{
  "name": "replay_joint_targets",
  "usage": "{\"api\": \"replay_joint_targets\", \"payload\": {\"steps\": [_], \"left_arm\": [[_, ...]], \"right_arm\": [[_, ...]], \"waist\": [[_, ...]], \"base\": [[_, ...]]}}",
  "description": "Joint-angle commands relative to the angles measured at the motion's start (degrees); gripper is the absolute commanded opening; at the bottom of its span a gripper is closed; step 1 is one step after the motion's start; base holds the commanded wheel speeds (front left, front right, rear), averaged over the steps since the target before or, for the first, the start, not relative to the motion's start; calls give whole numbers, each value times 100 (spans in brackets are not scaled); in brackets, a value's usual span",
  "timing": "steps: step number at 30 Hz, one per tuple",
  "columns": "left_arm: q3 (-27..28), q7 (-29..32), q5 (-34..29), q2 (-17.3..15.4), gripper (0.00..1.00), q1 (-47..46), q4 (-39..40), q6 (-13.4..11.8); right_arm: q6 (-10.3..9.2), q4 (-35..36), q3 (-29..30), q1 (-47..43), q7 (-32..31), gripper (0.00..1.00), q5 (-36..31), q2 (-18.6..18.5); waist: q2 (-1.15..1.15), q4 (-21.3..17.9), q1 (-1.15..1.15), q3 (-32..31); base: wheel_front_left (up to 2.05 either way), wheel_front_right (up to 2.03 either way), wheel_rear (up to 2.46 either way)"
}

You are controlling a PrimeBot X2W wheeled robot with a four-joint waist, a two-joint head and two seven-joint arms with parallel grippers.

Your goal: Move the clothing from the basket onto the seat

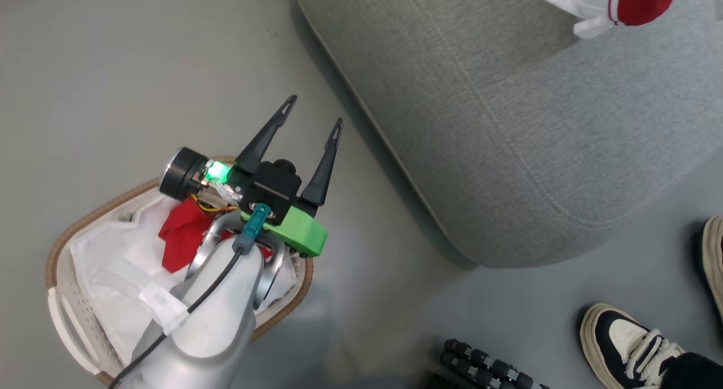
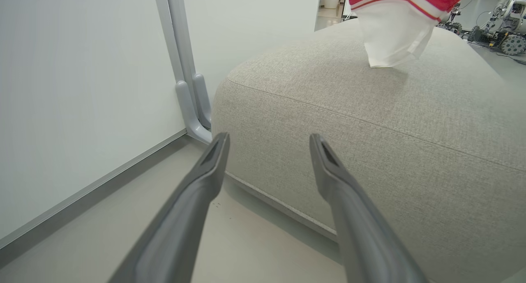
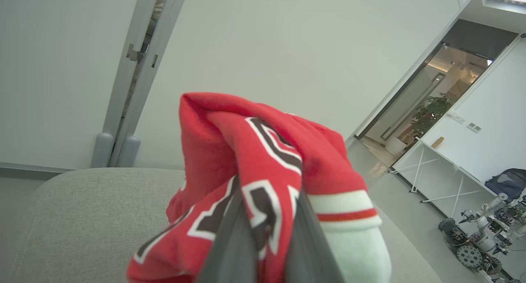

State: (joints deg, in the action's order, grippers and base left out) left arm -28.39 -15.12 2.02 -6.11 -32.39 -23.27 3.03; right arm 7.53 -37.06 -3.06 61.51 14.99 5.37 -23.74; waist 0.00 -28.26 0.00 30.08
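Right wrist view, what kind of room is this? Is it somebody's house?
Most likely a robot lab or test room, not a house. There are other robots parked on the floor beside a white worktable, and the walls are plain white office partitions.

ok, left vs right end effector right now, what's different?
The left end effector is open; the right end effector is shut. The left holds nothing; the right grips a red jersey. The left hangs at the basket rim; the right is above the sofa cushion. Both have long dark fingers.

Silver forearm, green bracket, black gripper
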Motion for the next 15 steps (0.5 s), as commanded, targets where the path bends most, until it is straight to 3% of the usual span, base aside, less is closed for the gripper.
{"api": "replay_joint_targets", "payload": {"steps": [1, 8, 9, 10, 13, 15], "left_arm": [[1, -5, -69, -39, 100, -153, 0, 13], [-44, -5, -132, -95, 100, -425, -26, 59], [-42, -5, -128, -97, 100, -472, -29, 60], [-41, -5, -121, -104, 100, -499, -33, 54], [-38, -5, -146, -125, 100, -601, -40, 26], [-44, -5, -168, -153, 100, -665, -53, 2]], "right_arm": [[-8, -112, 72, 135, 28, 0, -32, -5], [-8, -382, 355, 64, 29, 0, -67, 134], [-8, -416, 377, -1, 29, 16, -96, 173], [-8, -438, 415, -46, 28, 23, -87, 220], [-8, -472, 642, -179, 29, 33, -62, 338], [-8, -497, 753, -293, 29, 31, -88, 413]], "waist": [[0, 274, 0, 410], [0, 486, 0, 919], [0, 519, 0, 990], [0, 543, 0, 1040], [0, 622, 0, 1198], [0, 660, 0, 1276]], "base": [[0, 0, 0], [0, 0, 0], [0, 0, 0], [0, 0, 0], [0, 0, 0], [0, 0, 0]]}}
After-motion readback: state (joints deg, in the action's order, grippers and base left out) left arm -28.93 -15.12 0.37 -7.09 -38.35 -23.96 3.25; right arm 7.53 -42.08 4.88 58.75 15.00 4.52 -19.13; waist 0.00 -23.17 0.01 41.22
